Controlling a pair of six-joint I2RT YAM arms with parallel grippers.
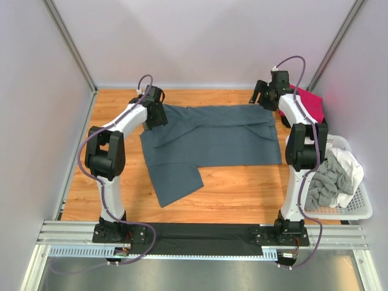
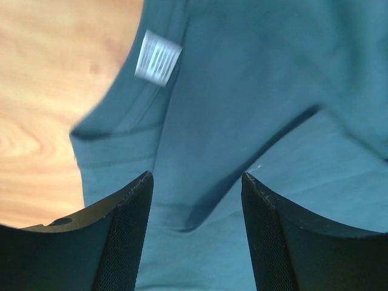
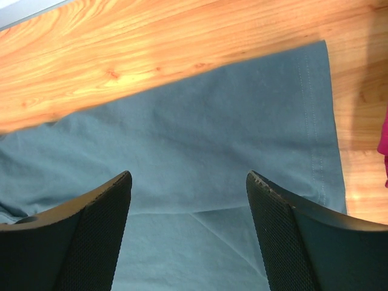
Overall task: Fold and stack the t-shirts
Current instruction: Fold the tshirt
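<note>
Left claw: jaws spread with nothing gripped between them, held over the collar end of the slate blue-grey t-shirt.
Right claw: jaws likewise spread and empty, held over the opposite end, near the stitched hem.
Under the left claw: the neckline and its white neck label are seen, with a dark fold running diagonally across the cloth.
Shirt position: laid flat on the far half of the worktop, between the two arms.
Long axis: it runs left to right across the worktop – collar to the left, hem to the right.
Sleeve: one sleeve is spread toward the near edge on the left side.
Right of the hem: a magenta-pink t-shirt is heaped at the far right corner, just beside the right arm.
Basket: a white lattice basket is set at the right edge – a light grey t-shirt and a white t-shirt are crumpled inside.
Near edge: a black beam of the robot's frame runs between the arm bases.
</note>
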